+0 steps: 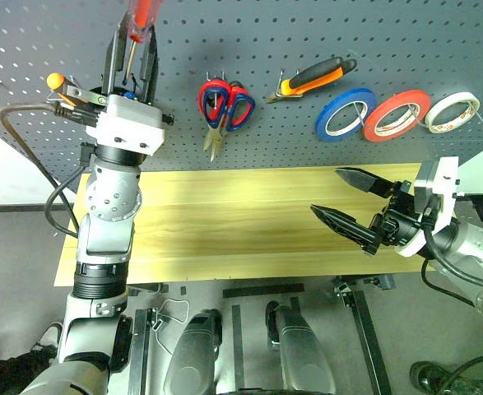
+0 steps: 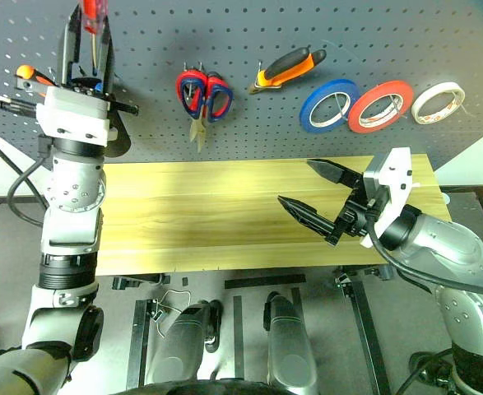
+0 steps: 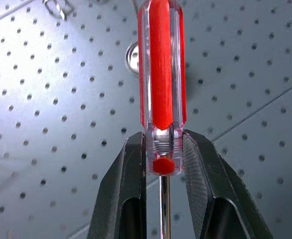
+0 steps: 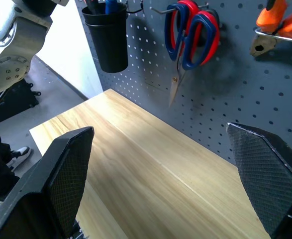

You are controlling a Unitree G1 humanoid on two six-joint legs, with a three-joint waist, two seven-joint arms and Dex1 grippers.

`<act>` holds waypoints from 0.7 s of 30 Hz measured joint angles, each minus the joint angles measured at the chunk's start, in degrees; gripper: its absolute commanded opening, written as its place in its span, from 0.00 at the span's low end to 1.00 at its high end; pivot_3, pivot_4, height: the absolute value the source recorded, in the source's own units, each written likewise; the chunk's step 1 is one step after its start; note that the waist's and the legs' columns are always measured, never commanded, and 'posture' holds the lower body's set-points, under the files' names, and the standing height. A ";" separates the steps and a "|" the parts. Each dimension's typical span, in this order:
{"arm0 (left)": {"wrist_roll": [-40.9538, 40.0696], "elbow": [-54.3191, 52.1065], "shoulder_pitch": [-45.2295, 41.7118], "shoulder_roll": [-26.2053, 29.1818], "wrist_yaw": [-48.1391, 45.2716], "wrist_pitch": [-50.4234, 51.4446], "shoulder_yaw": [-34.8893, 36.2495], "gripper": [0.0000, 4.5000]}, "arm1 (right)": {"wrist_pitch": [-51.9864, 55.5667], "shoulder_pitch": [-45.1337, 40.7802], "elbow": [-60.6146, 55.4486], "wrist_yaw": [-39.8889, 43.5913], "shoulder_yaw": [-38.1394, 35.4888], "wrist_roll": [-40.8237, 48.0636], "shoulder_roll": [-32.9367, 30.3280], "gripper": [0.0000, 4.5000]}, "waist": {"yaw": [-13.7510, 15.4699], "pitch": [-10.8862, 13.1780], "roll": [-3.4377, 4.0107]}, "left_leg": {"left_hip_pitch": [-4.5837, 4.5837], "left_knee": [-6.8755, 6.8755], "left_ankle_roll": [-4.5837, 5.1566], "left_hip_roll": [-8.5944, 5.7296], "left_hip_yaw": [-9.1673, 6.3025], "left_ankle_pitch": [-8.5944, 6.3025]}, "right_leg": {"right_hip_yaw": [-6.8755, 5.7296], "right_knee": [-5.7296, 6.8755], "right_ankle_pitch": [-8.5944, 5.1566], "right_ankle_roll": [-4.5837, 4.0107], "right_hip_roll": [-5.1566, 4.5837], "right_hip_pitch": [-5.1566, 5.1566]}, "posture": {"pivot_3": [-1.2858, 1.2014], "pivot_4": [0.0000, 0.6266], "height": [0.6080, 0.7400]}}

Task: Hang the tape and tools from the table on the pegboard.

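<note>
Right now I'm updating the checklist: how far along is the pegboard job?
Done: the red tape roll, pliers and the scissors hang on the pegboard. In hand: the left end effector grips the red-handled screwdriver near the black cup. Left: placing it. The right end effector is open.

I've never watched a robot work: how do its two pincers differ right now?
The left pincer is raised against the pegboard, shut on the red-handled screwdriver. The right pincer reaches level over the table, wide open and empty. Both have two black fingers.
</note>
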 measured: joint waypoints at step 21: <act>0.15 1.88 5.35 -2.54 6.49 9.16 4.39 0.15 | 0.73 0.42 0.58 0.17 0.31 0.02 -0.52 1.00 | 0.01 -0.05 -0.08 | 0.03 0.10 0.05 0.01 0.01 -0.01 | 0.02 0.12 0.02 -0.02 -0.03 0.01 | 0.50 0.47 1.00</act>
